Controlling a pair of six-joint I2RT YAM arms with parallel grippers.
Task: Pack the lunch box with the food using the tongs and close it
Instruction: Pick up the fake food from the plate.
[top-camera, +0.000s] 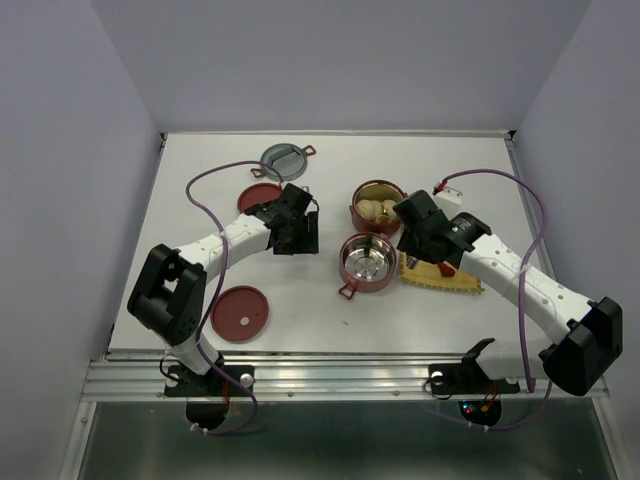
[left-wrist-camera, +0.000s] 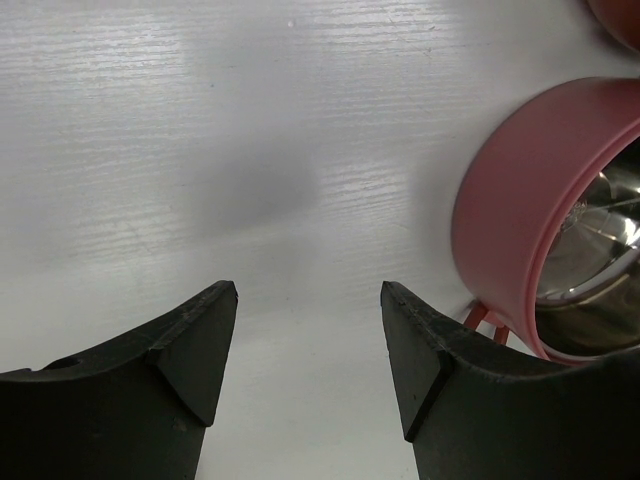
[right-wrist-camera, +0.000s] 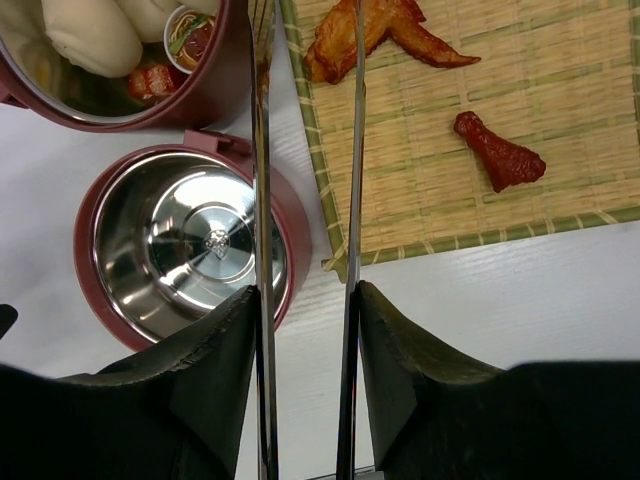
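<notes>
- Watching the right gripper (right-wrist-camera: 305, 330), we see its two black fingers closed from outside on the long thin silver metal tongs (right-wrist-camera: 262, 200). One arm lies against each finger, and the arms stay slightly apart.
- We follow the tongs away from the wrist. One arm crosses the edge of the empty round dark-red bowl with the shiny steel inside (right-wrist-camera: 92, 230) and runs up beside the second dark-red bowl (right-wrist-camera: 215, 100).
- The other arm runs along the edge of the yellow woven mat (right-wrist-camera: 520, 100) and crosses an orange-brown fried wing (right-wrist-camera: 370, 35). Both tips run out of view.
- A red drumstick (right-wrist-camera: 500, 155) lies on the mat, well off to the side of the tongs.
- In the second bowl we spot pale beige round buns (right-wrist-camera: 90, 35).
- Over to the left gripper (left-wrist-camera: 308, 300): its fingers are wide apart with nothing between them, above the bare white table (left-wrist-camera: 200, 120). The empty bowl is just off its right finger.
- A flat red lid with a pale centre dot (top-camera: 240, 313) lies near the left arm's base, well apart from both bowls.
</notes>
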